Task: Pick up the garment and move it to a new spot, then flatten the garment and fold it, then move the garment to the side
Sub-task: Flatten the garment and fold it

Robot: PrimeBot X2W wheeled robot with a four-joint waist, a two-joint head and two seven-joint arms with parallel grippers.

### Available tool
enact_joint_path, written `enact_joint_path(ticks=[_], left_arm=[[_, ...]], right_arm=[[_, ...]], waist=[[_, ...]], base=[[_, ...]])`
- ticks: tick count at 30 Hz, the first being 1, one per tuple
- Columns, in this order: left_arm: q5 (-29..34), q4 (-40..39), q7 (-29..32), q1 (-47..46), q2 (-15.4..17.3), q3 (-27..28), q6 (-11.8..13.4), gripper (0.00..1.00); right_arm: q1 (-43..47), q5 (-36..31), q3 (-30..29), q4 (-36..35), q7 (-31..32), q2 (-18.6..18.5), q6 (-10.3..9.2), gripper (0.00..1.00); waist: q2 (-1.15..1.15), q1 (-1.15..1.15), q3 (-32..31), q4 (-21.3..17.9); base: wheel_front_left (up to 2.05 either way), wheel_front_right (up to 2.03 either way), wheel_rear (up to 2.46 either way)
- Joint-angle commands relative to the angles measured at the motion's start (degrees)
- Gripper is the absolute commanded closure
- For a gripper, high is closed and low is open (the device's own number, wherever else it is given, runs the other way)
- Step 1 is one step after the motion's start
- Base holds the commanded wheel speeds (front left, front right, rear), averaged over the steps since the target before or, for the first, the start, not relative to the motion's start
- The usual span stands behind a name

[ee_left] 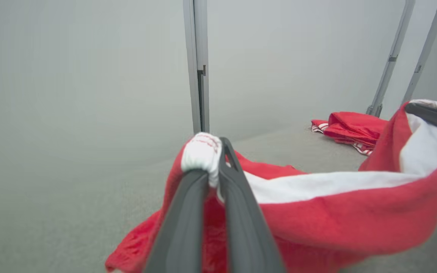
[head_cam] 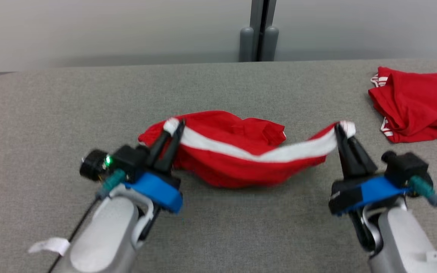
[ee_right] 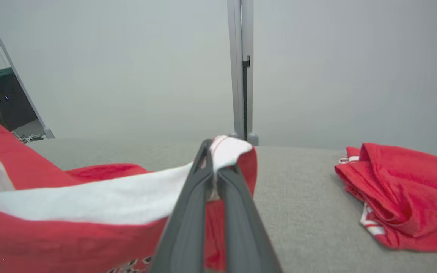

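Left gripper (head_cam: pixel 175 128), its long dark fingers pressed together, pinches one white end of the red knitted garment with a white band (head_cam: pixel 237 167). Right gripper (head_cam: pixel 342 129) pinches the other end likewise. Between them the cloth sags, its red bulk resting on the grey fabric-covered table (head_cam: pixel 218 87). A second crumpled red garment (head_cam: pixel 419 106) lies at the table's right edge, well apart.

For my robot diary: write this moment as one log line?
left gripper: shut on garment | right gripper: shut on garment | garment: sagging between grippers
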Motion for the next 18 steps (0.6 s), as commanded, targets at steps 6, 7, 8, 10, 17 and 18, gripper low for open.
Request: enact_joint_path(ticks=[6, 7, 8, 10, 17, 18], left_arm=[[-0.3, -2.1, 2.9, -18.9, 3.2, 1.0, -0.1, 1.0], [-0.7, -1.8, 3.1, -22.3, 3.5, 1.5, -0.1, 1.0], [-0.8, -1.4, 3.5, -25.4, 3.8, 1.7, -0.1, 1.0], [-1.1, -0.3, 4.0, -32.4, 4.3, 1.5, -0.1, 1.0], [-2.9, 7.4, 2.6, -53.3, 4.9, 0.4, -0.1, 1.0], [-3.1, 8.4, 2.1, -55.3, 4.6, 0.1, -0.1, 1.0]], right_arm=[[-18.3, 1.1, -0.1, -1.5, 2.9, -1.0, 0.03, 1.0], [-21.8, 1.2, 0.1, -1.0, 3.2, -1.1, 0.03, 1.0], [-25.2, 1.1, 0.4, -0.2, 3.6, -1.1, 0.04, 1.0], [-32.4, 1.4, 0.4, 1.5, 3.8, -1.2, 0.04, 1.0], [-54.4, 2.0, -1.5, 10.6, 2.1, -0.6, 0.04, 1.0], [-56.9, 2.0, -1.6, 12.1, 1.7, -0.5, 0.04, 1.0]], waist=[[0.0, 0.0, 7.1, 0.4], [0.0, 0.0, 8.5, 0.2], [0.0, 0.0, 9.7, 0.0], [0.0, 0.0, 12.1, -0.4], [0.0, 0.0, 17.6, -1.9], [0.0, 0.0, 17.9, -2.1]], base=[[0.0, 0.0, 0.0], [0.0, 0.0, 0.0], [0.0, 0.0, 0.0], [0.0, 0.0, 0.0], [0.0, 0.0, 0.0], [0.0, 0.0, 0.0]])
